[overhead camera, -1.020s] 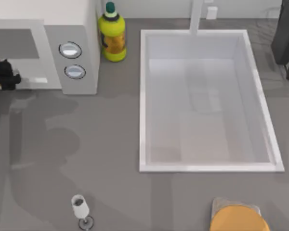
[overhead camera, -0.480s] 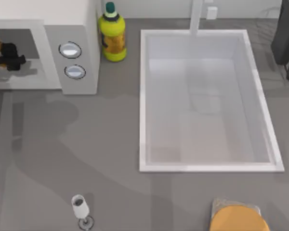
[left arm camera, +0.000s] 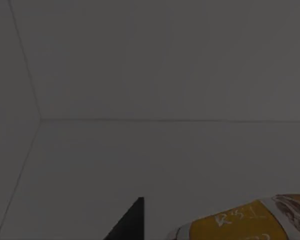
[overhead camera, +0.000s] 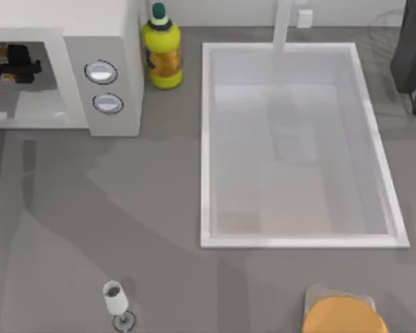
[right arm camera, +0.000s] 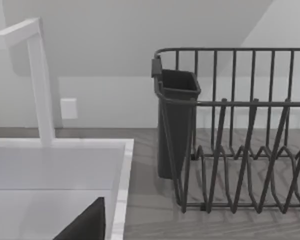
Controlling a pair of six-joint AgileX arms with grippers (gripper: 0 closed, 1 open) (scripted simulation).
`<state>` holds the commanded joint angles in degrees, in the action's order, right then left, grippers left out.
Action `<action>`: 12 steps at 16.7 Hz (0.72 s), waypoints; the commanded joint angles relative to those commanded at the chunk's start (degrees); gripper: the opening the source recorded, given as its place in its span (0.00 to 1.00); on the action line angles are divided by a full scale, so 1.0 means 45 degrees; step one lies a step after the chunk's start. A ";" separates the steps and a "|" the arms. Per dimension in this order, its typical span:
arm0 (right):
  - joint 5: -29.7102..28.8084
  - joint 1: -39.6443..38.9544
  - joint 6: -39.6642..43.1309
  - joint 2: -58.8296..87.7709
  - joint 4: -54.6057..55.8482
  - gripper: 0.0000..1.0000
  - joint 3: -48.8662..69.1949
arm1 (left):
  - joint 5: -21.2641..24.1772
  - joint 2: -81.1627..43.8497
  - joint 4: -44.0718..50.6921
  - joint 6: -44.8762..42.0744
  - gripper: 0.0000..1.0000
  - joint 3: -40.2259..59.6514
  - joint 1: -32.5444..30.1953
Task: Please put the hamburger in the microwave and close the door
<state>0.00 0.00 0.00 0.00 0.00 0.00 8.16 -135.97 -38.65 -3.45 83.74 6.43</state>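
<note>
My left gripper (overhead camera: 10, 62) is inside the microwave (overhead camera: 90, 76) cavity at the bench's far left corner, jaws clenched on the hamburger (left arm camera: 250, 222), which hangs just above the cavity floor in the left wrist view. My right arm is parked by the dish rack (right arm camera: 240, 135) beyond the sink (overhead camera: 208, 139).

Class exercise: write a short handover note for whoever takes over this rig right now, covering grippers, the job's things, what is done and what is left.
Left gripper: inside the microwave cavity, holding the hamburger.
Right arm: parked at the table's right, by the dish rack.
Done: hamburger carried into the cavity.
Left: release it, withdraw the arm, close the door.
</note>
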 joint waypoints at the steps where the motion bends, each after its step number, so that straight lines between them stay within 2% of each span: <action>1: 0.0000 0.0000 0.0000 0.0000 0.0000 1.00 0.0000 | -0.0016 -0.0262 0.0181 0.0016 0.00 0.0347 -0.0033; 5: 0.0000 0.0000 0.0000 0.0000 0.0000 1.00 0.0000 | -0.0054 -0.1159 0.0808 0.0062 0.00 0.1078 -0.0132; 11: 0.0000 0.0000 0.0000 0.0000 0.0000 1.00 0.0000 | -0.0062 -0.1435 0.1026 0.0068 0.00 0.0985 -0.0151; 12: 0.0000 0.0000 0.0000 0.0000 0.0000 1.00 0.0000 | -0.0062 -0.1435 0.1026 0.0068 0.08 0.0985 -0.0151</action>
<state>0.00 0.00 0.00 0.00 0.00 0.00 7.88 -142.43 -34.03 -3.15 88.17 5.75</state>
